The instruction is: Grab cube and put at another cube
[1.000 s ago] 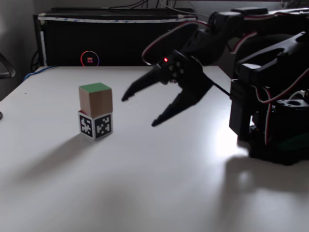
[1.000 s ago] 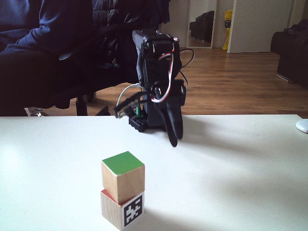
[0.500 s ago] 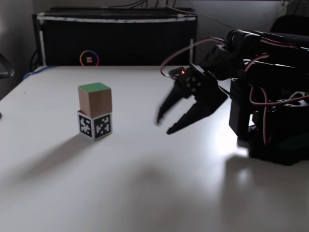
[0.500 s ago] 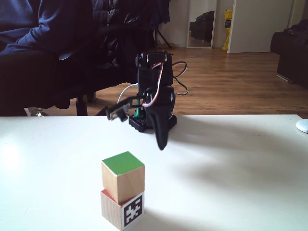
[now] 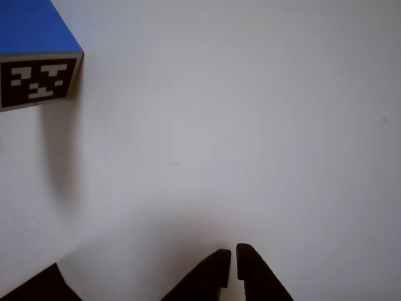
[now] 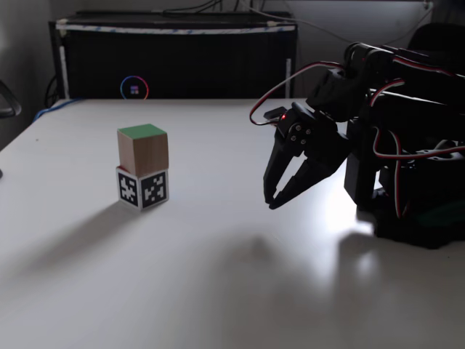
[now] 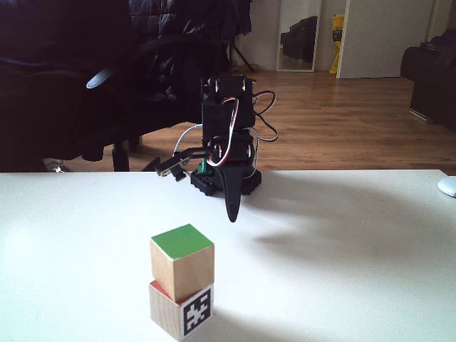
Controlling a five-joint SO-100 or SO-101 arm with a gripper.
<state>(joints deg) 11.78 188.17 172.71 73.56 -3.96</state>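
Note:
The cube (image 6: 143,149), green on top with plain wood sides, sits slightly turned on another cube (image 6: 143,189). That lower cube shows black-and-white marker faces here. In the other fixed view the cube (image 7: 182,260) covers another cube (image 7: 167,313), leaving a red sliver of its top, a wood face and a marker. My gripper (image 6: 270,202) hangs shut and empty, tips down just above the table, well to the right of the stack. From the front, the gripper (image 7: 231,217) is behind the stack. In the other view the gripper (image 5: 230,258) tips nearly touch.
A blue-topped cube with a black-and-white marker (image 5: 34,44) lies at the top left of the other view, away from the fingertips. The arm's base (image 6: 410,196) stands at the right. A black cabinet (image 6: 174,58) lines the table's back edge. A white mouse (image 7: 447,187) lies far right.
The gripper has pulled back from the stack toward the base, dropped lower and gone from wide open to shut. The stack has not moved.

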